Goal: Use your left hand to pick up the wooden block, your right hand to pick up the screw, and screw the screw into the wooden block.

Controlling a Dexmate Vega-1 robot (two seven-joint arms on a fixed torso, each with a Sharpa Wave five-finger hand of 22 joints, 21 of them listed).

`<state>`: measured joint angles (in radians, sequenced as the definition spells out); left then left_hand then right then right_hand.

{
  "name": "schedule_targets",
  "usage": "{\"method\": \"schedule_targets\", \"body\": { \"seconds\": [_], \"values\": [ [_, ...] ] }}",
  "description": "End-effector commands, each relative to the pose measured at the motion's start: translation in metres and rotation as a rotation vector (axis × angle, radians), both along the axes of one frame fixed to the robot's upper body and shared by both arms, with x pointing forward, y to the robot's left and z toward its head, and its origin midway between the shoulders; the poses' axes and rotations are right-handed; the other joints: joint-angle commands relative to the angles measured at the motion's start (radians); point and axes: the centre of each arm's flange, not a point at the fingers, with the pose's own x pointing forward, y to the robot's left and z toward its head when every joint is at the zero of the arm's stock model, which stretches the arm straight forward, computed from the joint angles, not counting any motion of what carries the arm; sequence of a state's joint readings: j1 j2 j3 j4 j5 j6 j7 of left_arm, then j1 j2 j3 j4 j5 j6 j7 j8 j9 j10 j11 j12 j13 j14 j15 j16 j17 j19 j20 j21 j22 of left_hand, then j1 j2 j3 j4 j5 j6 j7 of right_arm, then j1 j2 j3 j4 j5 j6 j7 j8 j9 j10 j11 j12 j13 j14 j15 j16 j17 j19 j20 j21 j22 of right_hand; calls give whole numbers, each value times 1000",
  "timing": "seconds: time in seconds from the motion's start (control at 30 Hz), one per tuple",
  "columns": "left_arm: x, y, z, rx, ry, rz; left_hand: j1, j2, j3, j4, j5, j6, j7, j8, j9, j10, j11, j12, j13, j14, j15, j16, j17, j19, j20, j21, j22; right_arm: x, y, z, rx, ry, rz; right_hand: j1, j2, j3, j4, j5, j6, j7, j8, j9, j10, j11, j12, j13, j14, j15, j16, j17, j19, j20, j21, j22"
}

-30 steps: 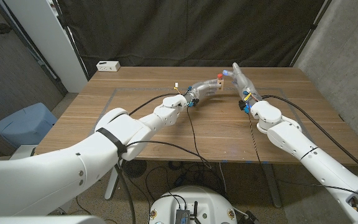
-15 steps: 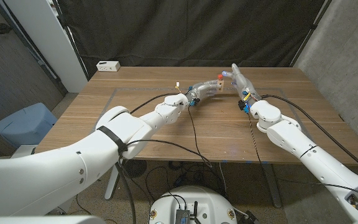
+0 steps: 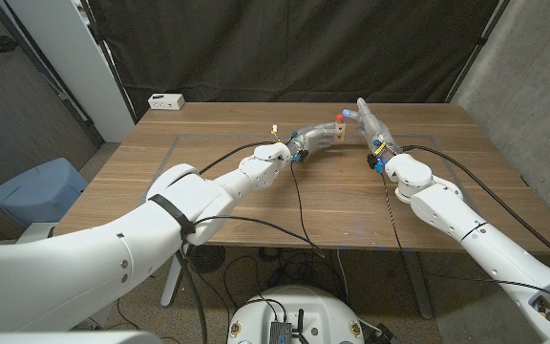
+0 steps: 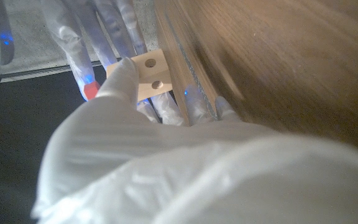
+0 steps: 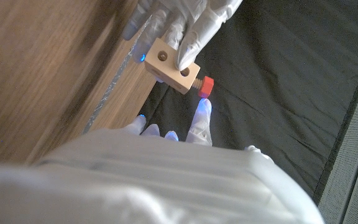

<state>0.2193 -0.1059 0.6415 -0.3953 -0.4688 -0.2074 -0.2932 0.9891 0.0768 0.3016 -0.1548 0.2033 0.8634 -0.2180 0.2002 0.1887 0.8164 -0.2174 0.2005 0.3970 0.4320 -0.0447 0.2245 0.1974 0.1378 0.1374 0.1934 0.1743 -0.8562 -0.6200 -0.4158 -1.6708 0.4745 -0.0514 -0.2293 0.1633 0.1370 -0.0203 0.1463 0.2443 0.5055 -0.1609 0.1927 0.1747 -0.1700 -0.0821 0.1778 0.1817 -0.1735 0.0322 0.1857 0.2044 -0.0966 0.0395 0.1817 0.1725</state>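
Wooden block (image 5: 172, 65) held above the worktop (image 3: 332, 205), red-headed screw (image 5: 204, 86) seated in its end

The left hand (image 3: 315, 139) grasps the block over the far middle of the worktop; the right hand (image 3: 368, 121) has fingertips (image 5: 201, 113) at the screw's head, not grasping it. A white box (image 3: 166, 100) sits at the far left corner

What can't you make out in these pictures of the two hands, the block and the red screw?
- Head view: block and screw too small to show how deep the screw sits.
- Right wrist view: whether the right hand touches the screw; its fingertips blur.
- Left wrist view: left hand covers part of the block; the screw's shaft is hidden.
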Motion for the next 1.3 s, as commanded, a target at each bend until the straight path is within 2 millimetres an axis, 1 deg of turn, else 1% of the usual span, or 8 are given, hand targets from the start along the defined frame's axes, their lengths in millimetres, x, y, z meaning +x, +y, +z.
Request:
{"method": "schedule_targets", "body": {
  "seconds": [0.03, 0.57, 0.97, 1.3],
  "values": [
    [0, 0, 0, 5, -1, 1, -3, 8, 1, 5, 7, 43, 33, 10, 4, 9, 0, 9, 3, 7, -63, -1, 3, -4, 0, 6, 5, -2, -8, 1, 16, -6, -25, -11, 10, 3, 7, 7, 10, -3, 1, 2, -53, -6, 4, -1, -135, 6, 8, 4, -9, 0, 7, 1],
    [-3, -1, 0, -4, -26, -28, -3, 8, 1, 4, 6, 42, 33, 11, 4, 8, 0, 9, 3, 6, -64, -1, 3, -4, -1, 6, 5, -3, -6, -2, 14, 5, -24, -13, 13, 7, 7, 9, 11, -1, 0, 2, -53, -5, 6, -1, -132, 5, 11, 3, -8, 2, 9, 1],
    [-7, 4, -3, -12, -70, -69, -4, 7, 0, 5, 6, 39, 33, 9, 4, 9, 0, 9, 3, 6, -62, 0, 3, -4, -1, 6, 5, 0, -5, -3, 18, 10, -32, -14, 13, 9, 6, 11, 10, 3, -2, 3, -54, -6, 7, 0, -131, 5, 13, 3, -6, 3, 10, 1],
    [-8, 5, -6, -11, -70, -78, -4, 7, 0, 4, 6, 40, 34, 10, 4, 9, 0, 9, 3, 6, -63, 0, 3, -4, 0, 6, 5, -3, -8, -2, 18, 4, -54, -16, 14, 11, 6, 12, 9, 2, -3, 3, -53, -7, 8, 0, -129, 6, 15, 3, -4, 3, 11, 1]
  ]
}}
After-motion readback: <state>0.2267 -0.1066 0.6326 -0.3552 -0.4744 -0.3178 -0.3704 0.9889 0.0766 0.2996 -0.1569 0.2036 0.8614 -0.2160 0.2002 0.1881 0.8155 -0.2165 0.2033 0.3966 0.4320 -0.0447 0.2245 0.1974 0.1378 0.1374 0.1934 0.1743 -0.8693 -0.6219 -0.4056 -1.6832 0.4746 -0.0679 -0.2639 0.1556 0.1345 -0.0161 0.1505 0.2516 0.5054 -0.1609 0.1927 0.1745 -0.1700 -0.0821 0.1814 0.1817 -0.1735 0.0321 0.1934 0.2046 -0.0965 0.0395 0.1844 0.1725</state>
